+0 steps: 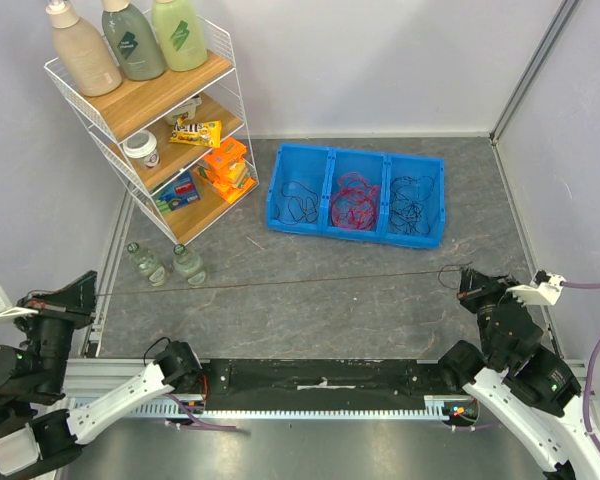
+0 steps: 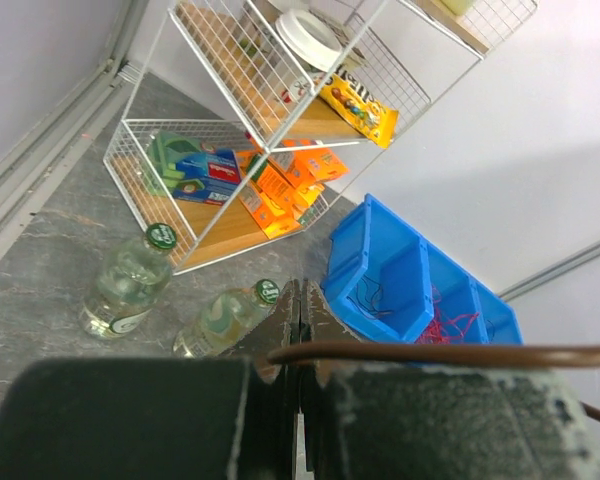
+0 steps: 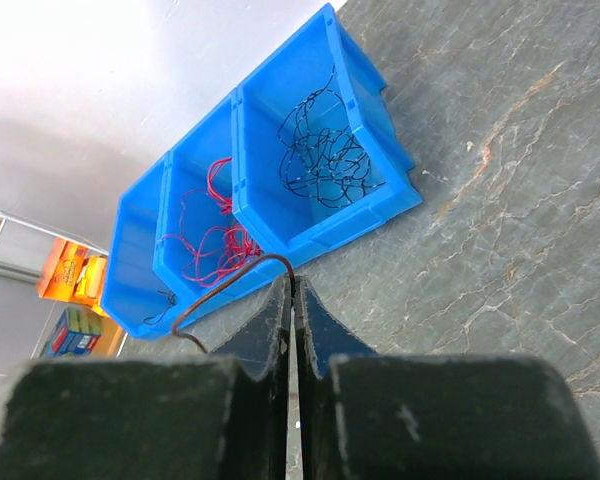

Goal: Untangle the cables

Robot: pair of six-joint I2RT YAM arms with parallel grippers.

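We hold one cable [image 1: 280, 282] taut across mid-frame: left gripper [image 1: 94, 292] and right gripper [image 1: 464, 282] both pinched on it.

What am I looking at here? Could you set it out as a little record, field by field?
left gripper: shut on the stretched wire
right gripper: shut on the same wire, near its other end
stretched wire: thin, dark, pulled straight between the two grippers
blue bin: three compartments
left compartment: a few black wires
middle compartment: red wires
right compartment: black clump
nearby: shelf rack, two glass bottles
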